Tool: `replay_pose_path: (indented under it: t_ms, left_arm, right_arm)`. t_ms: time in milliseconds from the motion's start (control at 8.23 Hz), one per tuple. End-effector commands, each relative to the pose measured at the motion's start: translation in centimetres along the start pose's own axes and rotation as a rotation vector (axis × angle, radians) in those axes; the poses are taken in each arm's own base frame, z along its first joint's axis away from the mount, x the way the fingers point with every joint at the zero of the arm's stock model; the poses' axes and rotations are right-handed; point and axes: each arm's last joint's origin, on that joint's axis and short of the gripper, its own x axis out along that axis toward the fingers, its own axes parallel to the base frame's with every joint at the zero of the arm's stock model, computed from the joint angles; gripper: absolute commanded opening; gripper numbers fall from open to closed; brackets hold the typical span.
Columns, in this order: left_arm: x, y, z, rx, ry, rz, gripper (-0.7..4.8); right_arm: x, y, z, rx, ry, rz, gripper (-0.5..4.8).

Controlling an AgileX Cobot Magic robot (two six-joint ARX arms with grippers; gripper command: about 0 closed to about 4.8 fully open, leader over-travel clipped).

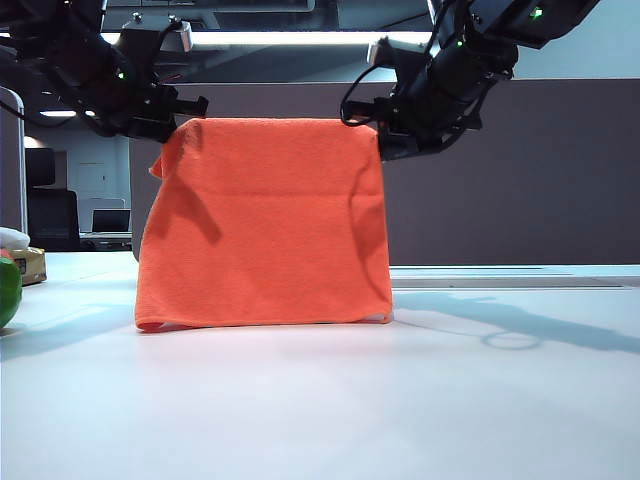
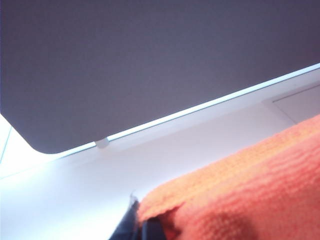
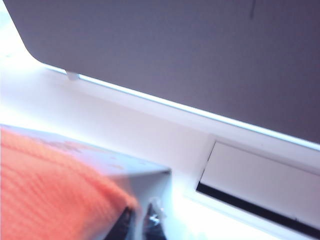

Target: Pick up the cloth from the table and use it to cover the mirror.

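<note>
Two robot grippers hold station at the upper corners of the orange cloth (image 1: 265, 225), which hangs draped over an upright object standing on the white table (image 1: 330, 400) (presumably the mirror, though none of its surface shows). The left gripper (image 1: 183, 118), at the cloth's upper left corner, has its fingers clamped together on a bunched fold of fabric there, keeping that corner lifted so the drape stays square. The right gripper (image 1: 390, 140) sits just beside the cloth's upper right corner; its fingers are slightly apart and opening, and its wrist camera shows the cloth (image 3: 55, 190) lying over a pale edge close to the fingertips. In the left wrist view, the cloth (image 2: 240, 190) fills the corner nearest the fingers. The cloth's lower hem rests on the table all along its width, so coverage looks essentially complete. Behind the cloth stands the grey-brown divider panel (image 1: 520, 170); far to the cloth's left a green object (image 1: 8, 290) sits at the table's edge.
</note>
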Motion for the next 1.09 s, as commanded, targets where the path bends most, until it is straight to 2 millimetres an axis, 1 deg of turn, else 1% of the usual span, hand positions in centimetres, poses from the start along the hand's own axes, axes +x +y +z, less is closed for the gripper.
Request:
replay_pose_path:
  t_ms: [121, 243, 364, 607, 729, 850, 972, 1093]
  left_arm:
    - [-0.1, 0.4, -0.2, -0.002, 0.04, 0.063, 1.34]
    - [-0.1, 0.5, 0.2, -0.002, -0.001, 0.071, 1.35]
    - [0.0, 0.4, 0.7, 0.001, -0.065, 0.03, -0.06]
    - [0.1, 0.4, 0.6, 0.001, -0.065, 0.022, -0.06]
    - [0.1, 0.4, 0.6, 0.001, -0.068, 0.011, -0.06]
    - [0.1, 0.3, 0.6, 0.002, -0.07, 0.006, -0.06]
    - [0.1, 0.3, 0.6, 0.002, -0.073, -0.007, -0.06]
    - [0.1, 0.3, 0.6, 0.002, -0.073, -0.007, -0.06]
  right_arm:
    - [-0.1, -0.2, -0.8, -0.003, 0.085, -0.033, 0.95]
    - [-0.1, -0.2, -0.8, -0.003, 0.084, -0.033, 0.95]
    - [-2.4, -0.3, 2.9, -0.031, -0.11, -0.041, 0.95]
    - [-3.3, -0.2, 3.8, -0.033, -0.129, -0.004, 0.98]
    - [-3.7, -0.1, 4.1, -0.035, -0.139, 0.032, 1.25]
    - [-4.3, 0.2, 4.6, -0.044, -0.162, 0.15, 1.82]
    - [-4.4, 0.5, 4.8, -0.05, -0.177, 0.22, 2.12]
    - [-4.2, 0.4, 5.2, -0.057, -0.238, 0.217, 2.12]
